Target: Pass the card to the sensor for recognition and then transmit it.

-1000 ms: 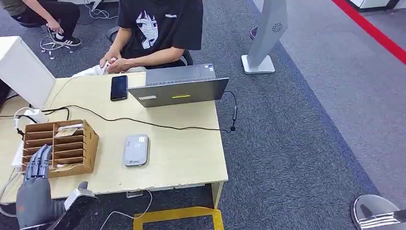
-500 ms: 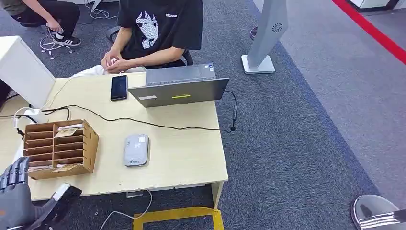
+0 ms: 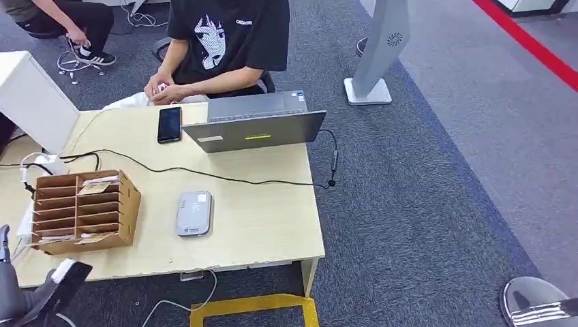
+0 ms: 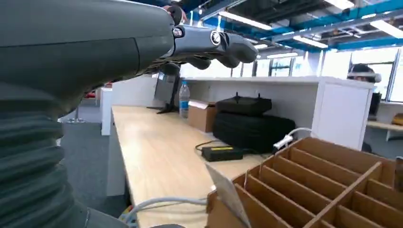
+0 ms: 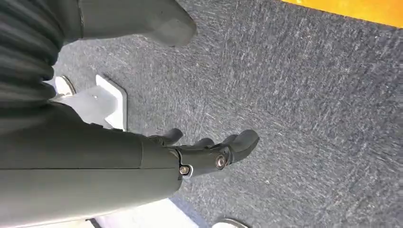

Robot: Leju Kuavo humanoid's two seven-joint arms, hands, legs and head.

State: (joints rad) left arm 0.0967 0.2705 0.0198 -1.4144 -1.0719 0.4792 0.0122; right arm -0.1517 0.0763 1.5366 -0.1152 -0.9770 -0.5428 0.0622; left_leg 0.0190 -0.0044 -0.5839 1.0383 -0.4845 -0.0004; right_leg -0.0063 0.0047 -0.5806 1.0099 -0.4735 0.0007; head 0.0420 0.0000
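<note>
Head view takes in one wooden table bearing one cardboard slot rack, one grey card sensor, one phone and one laptop, with a seated person behind. A card lies in an upper slot of the rack; a second may sit lower, though that is unclear. Left wrist view shows the left hand empty with fingers extended above the rack, while the right wrist view shows the right hand hanging over carpet, fingers loosely apart and holding nothing.

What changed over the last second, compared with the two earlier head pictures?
The left hand has pulled back from the cardboard organizer, sinking toward the picture's lower left corner, holding nothing. The organizer, grey card reader, laptop and phone stayed put.
</note>
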